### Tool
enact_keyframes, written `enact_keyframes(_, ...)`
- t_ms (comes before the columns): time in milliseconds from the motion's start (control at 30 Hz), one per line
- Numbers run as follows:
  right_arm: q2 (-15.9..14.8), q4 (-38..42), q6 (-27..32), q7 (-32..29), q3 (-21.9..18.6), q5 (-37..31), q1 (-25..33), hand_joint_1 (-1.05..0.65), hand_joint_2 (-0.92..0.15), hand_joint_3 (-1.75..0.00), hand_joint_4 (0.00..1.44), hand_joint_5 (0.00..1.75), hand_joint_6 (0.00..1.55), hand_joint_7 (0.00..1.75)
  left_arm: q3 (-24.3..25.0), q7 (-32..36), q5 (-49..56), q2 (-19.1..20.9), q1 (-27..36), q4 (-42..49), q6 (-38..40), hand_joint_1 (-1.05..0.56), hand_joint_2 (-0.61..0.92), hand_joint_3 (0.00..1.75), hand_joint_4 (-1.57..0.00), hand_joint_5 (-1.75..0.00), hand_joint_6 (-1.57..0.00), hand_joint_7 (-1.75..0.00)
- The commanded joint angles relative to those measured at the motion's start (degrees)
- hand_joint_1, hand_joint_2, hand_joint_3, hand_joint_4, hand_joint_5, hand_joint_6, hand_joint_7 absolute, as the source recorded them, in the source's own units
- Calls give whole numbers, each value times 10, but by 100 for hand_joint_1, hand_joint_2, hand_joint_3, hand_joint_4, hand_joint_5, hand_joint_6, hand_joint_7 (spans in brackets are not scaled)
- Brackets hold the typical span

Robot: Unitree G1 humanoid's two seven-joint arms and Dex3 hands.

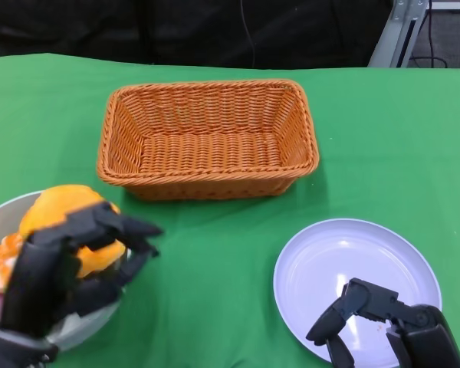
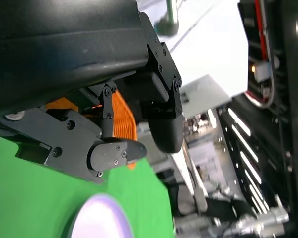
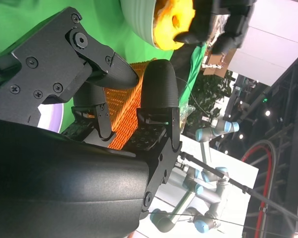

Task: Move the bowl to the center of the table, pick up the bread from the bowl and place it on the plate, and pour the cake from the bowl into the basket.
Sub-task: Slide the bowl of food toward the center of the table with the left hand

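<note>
The grey bowl [image 1: 8, 211] sits at the table's near left with a round yellow-orange bread [image 1: 61, 205] in it. An orange-and-white cake [image 1: 0, 257] lies at its left side. My left hand [image 1: 69, 268] lies over the bowl, fingers arched across the bread and past the right rim. Whether it grips anything is hidden. The right wrist view shows the bowl [image 3: 139, 17], the bread [image 3: 171, 17] and that hand [image 3: 223, 22] on top. My right hand [image 1: 376, 318] hovers over the near edge of the white plate [image 1: 345, 261], fingers half bent and apart, holding nothing.
An empty wicker basket [image 1: 207, 138] stands at the middle back of the green tablecloth [image 1: 399, 138]. Bare cloth lies between the bowl and the plate. Behind the table's far edge are dark furniture and a metal leg [image 1: 402, 27].
</note>
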Motion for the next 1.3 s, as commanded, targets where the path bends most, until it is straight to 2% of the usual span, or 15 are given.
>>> enact_keyframes(33, 1, 2, 1, -6, 2, 3, -4, -20, -39, -127, 86, 138, 77, 128, 44, 1, -19, 31, -19, -27, 36, -51, 92, 21, -72, -32, -74, -7)
enact_keyframes(100, 0, -1, 6, -4, 2, 3, -3, -20, -39, -126, 86, 138, 77, 128, 73, 9, -15, 45, -33, -26, 49, -60, 92, 21, -65, -16, -66, -2)
enact_keyframes(200, 2, -1, 5, -7, 2, 1, -4, -20, -39, -125, 87, 138, 77, 129, 115, 14, -5, 73, -56, -5, 59, -69, 92, 26, -52, -4, -51, 0)
enact_keyframes(300, 2, 1, 4, -11, 1, 0, -6, -20, -38, -126, 88, 138, 78, 128, 155, 29, 2, 95, -82, 28, 65, -71, 92, 31, -39, 0, -39, 0)
enact_keyframes(500, -1, 0, 9, -9, 0, 0, -5, -20, -38, -125, 88, 139, 79, 126, 199, 68, 51, 140, -125, 140, 69, -72, 92, 41, -39, -2, -35, -1)
enact_keyframes(567, -2, -3, 14, -7, 1, 2, -3, -20, -38, -125, 87, 139, 79, 125, 203, 85, 66, 150, -133, 170, 89, -72, 92, 42, -41, -2, -37, -1)
enact_keyframes(667, -3, -4, 14, -6, 2, 3, -2, -19, -38, -124, 87, 139, 80, 125, 200, 129, 92, 141, -138, 199, 126, -72, 92, 43, -43, -3, -42, -3)
enact_keyframes(767, -3, -2, 11, -8, 2, 1, -3, -19, -38, -124, 88, 139, 80, 125, 193, 159, 100, 127, -139, 189, 196, -71, 92, 43, -42, -2, -43, -3)
enact_keyframes(867, -4, -6, 16, -6, 3, 2, -2, -18, -38, -124, 88, 139, 80, 124, 190, 159, 94, 125, -140, 186, 250, -64, 92, 45, -34, 0, -40, -1)
enact_keyframes(933, -4, -7, 18, -5, 4, 4, -1, -19, -38, -124, 88, 139, 80, 124, 197, 147, 75, 122, -143, 193, 272, -62, 92, 43, -35, -1, -40, -1)
enact_keyframes(1167, -8, -12, 21, -3, 5, 4, -1, -17, -37, -126, 87, 140, 80, 125, 189, 132, 71, 142, -153, 237, 333, -68, 92, 44, -40, -3, -39, 0)
enact_keyframes(1300, -7, -12, 20, -3, 6, 10, -2, -19, -38, -123, 88, 140, 81, 124, 167, 159, 110, 150, -154, 231, 387, -67, 92, 42, -38, -1, -39, 0)
